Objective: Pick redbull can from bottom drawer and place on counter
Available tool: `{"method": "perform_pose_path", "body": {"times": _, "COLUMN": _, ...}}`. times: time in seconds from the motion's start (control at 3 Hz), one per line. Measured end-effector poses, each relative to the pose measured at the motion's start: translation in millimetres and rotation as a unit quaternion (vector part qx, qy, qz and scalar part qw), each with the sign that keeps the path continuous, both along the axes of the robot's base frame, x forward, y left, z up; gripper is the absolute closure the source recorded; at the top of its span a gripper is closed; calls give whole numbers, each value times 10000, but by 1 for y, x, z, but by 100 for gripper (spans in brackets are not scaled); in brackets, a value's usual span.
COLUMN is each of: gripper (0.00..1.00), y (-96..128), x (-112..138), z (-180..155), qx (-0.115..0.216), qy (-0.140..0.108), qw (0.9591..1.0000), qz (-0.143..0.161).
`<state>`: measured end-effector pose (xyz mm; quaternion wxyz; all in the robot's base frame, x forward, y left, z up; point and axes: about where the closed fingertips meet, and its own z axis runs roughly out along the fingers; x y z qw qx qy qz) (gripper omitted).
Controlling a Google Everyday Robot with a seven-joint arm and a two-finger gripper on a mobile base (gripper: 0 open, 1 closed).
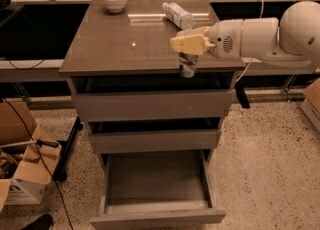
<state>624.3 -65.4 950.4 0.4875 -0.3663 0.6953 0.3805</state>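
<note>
My gripper [188, 53], with cream-coloured fingers [190, 44], is shut on the redbull can [187, 67], a small silver-grey can hanging upright below it. The can is at the counter's [115, 44] front right edge, roughly level with the top, and I cannot tell whether it touches. The white arm reaches in from the right. The bottom drawer [157, 217] stands pulled open far below, and its grey inside [155, 176] shows nothing in it. The two drawers above are slightly ajar.
A white bowl [114, 0] stands at the counter's back left. A clear plastic bottle [178, 15] lies at the back right, just behind the gripper. Cardboard boxes [22, 174] sit on the floor at left, another box [312, 104] at right.
</note>
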Motion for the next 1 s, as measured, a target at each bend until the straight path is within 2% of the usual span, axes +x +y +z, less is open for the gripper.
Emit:
{"method": "perform_pose_path", "body": {"times": 0.33, "gripper": 100, "y": -2, "x": 28, "z": 18, "qx": 344, "qy": -148, "qw": 9992, "qz": -140}}
{"method": "perform_pose_path", "body": {"times": 1.0, "gripper": 100, "y": 0, "x": 88, "z": 25, "qx": 687, "qy": -143, "qw": 9959, "qz": -568}}
